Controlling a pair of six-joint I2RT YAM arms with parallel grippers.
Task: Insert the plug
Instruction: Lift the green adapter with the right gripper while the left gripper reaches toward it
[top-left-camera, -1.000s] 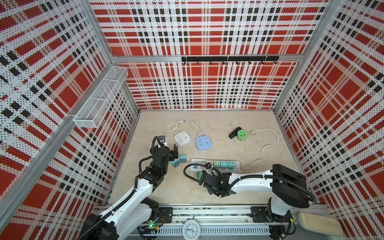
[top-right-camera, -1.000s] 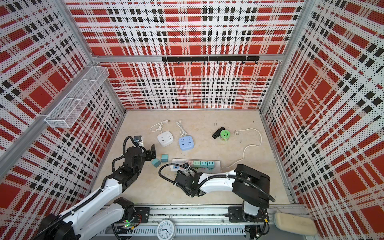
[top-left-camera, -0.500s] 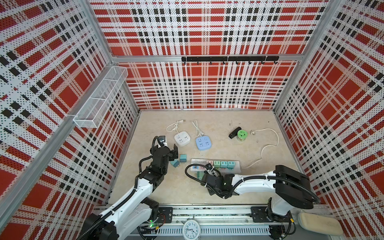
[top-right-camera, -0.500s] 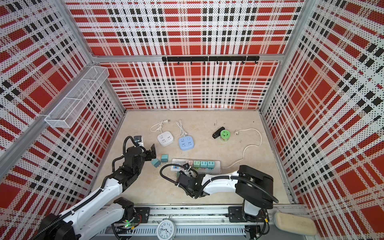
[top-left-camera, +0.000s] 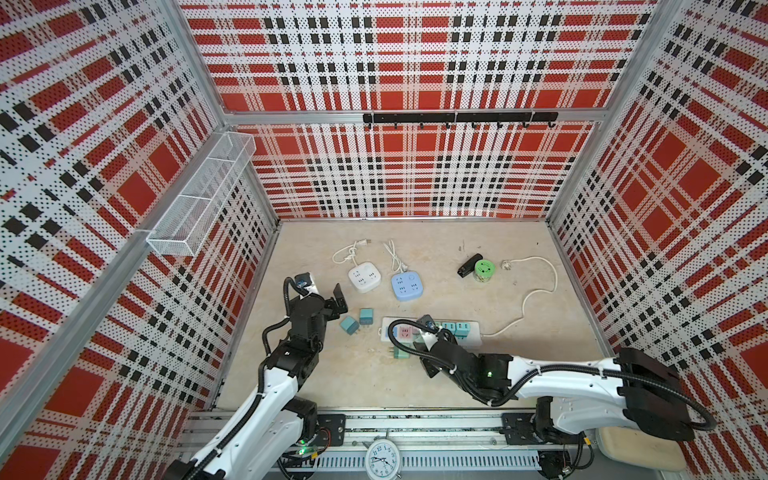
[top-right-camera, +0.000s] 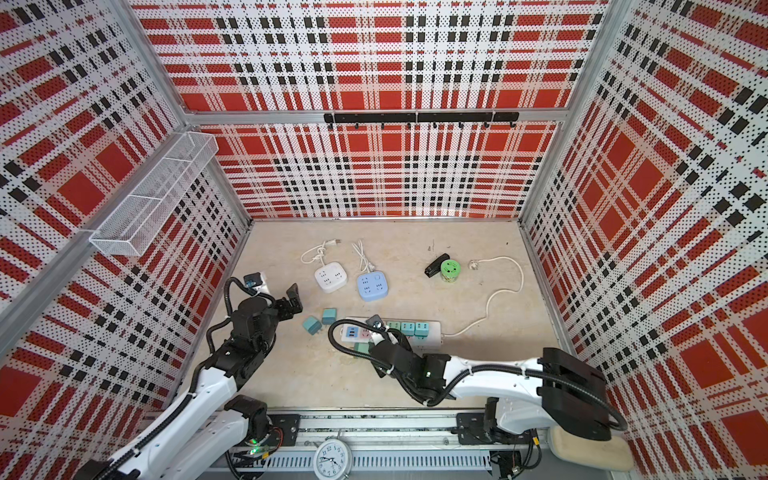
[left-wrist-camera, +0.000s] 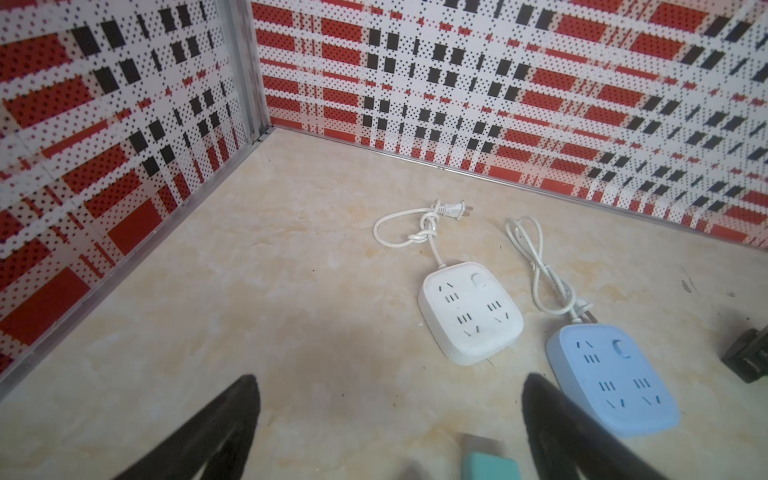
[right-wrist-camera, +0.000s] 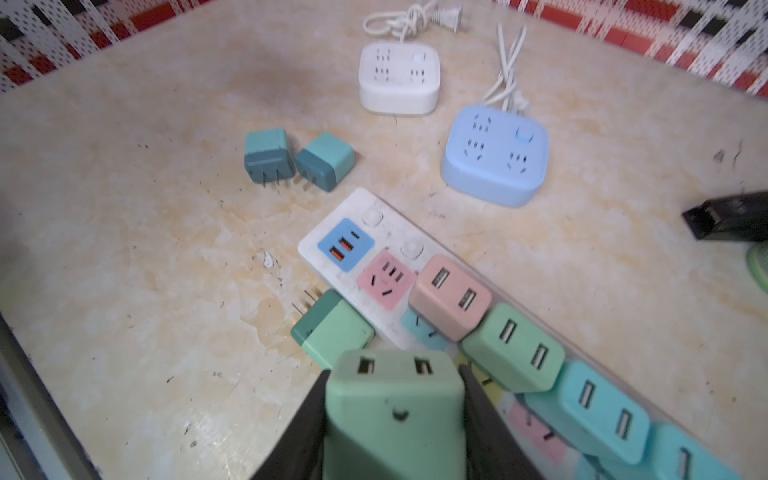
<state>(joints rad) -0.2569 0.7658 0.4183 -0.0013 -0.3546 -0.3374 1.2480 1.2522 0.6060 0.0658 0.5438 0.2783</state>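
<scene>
A light green plug with two USB ports sits between the fingers of my right gripper, which is shut on it at the near edge of the white power strip. The strip carries a pink plug and several green and teal ones in a row. Its pink socket is bare. Another green plug lies on its side against the strip. Two teal plugs lie further off. My left gripper hovers open and empty near them.
A white socket cube and a blue one lie behind the strip with their cords. A green can and a black object sit at the back right. The strip's cable loops there. A wire basket hangs on the left wall.
My right gripper's jaws have closed on the green plug, and its wrist has shifted a little toward the strip. The left arm has moved a little to the left.
</scene>
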